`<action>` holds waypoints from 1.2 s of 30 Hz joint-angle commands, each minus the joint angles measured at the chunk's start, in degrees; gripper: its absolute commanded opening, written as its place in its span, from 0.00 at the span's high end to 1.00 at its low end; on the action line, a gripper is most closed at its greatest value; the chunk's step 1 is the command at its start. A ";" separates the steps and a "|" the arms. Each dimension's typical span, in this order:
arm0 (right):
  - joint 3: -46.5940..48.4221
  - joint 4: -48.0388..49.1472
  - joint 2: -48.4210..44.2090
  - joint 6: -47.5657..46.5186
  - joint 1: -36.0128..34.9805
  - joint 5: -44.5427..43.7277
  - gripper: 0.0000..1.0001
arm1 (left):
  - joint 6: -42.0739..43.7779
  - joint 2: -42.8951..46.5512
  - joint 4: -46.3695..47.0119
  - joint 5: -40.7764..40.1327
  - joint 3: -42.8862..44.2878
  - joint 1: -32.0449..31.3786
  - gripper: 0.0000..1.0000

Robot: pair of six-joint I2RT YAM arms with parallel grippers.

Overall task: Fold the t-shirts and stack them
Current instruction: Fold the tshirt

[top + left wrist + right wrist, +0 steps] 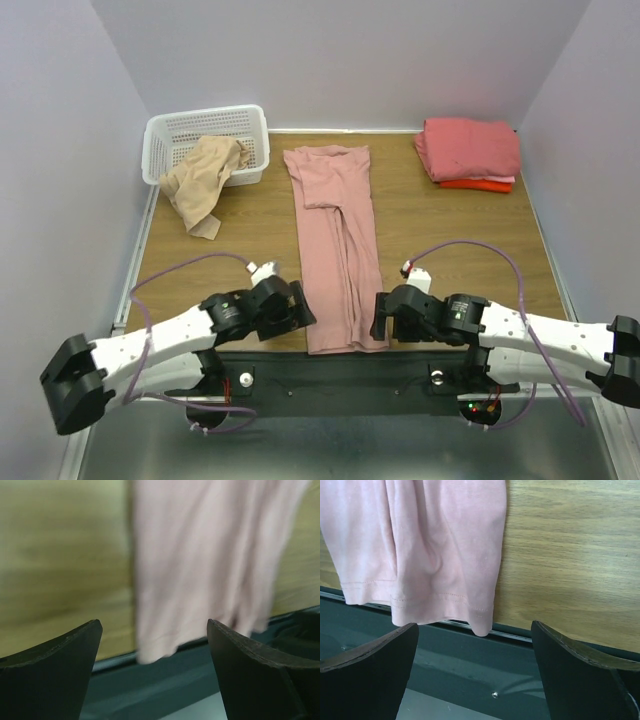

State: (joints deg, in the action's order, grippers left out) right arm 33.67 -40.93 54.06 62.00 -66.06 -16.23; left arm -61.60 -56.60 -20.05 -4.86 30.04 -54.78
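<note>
A dusty-pink t-shirt (338, 240) lies folded into a long strip down the middle of the table, its hem over the near edge. My left gripper (300, 308) is open at the hem's left corner; the left wrist view shows the blurred hem (200, 580) between its fingers. My right gripper (380, 317) is open at the hem's right corner (445, 565). A beige t-shirt (205, 180) hangs crumpled out of the basket. Folded salmon-pink (468, 148) and orange-red (478, 185) shirts are stacked at the back right.
A white lattice basket (200, 135) stands at the back left. The wooden table (450, 230) ends at a dark metal rail (470, 650) under both grippers. Grey walls enclose the table on three sides.
</note>
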 commanded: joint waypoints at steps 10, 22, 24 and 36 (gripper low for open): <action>-3.26 2.25 -1.06 5.94 0.15 0.23 0.01 | -12.14 8.89 5.02 7.94 -10.36 -4.01 0.08; -4.76 5.60 0.34 7.26 0.23 2.34 0.12 | -9.94 -2.72 8.18 9.51 -9.21 -4.28 0.46; -4.23 5.68 0.17 7.44 0.23 1.99 0.14 | -9.94 -3.43 7.49 9.61 -8.95 -4.63 0.51; -3.96 5.95 0.08 7.17 0.76 0.93 0.27 | -9.24 -7.65 3.88 10.14 -6.93 -5.86 0.74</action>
State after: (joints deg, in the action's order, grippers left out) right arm 29.08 -36.80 54.39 68.62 -65.67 -13.74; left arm -72.23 -62.15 -12.03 5.56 21.93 -59.86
